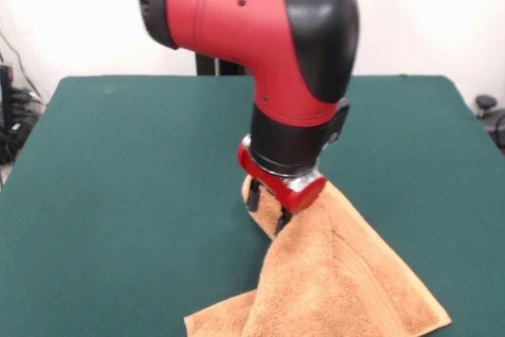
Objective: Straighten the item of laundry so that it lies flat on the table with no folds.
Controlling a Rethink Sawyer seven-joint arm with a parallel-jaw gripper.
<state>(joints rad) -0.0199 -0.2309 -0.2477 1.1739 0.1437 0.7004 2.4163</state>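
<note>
Towel (339, 282) on green table (118, 195), white wall behind

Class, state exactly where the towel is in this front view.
The towel is in the lower right of the front view, lying rumpled under the open gripper on the near part of the green table.

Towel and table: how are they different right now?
The towel is orange-tan and fluffy; the table is dark green and smooth-looking. The towel lies rumpled on the table under the open tool, while the table lies flat. The towel is far smaller than the table. Both look like soft fabric on top.
</note>
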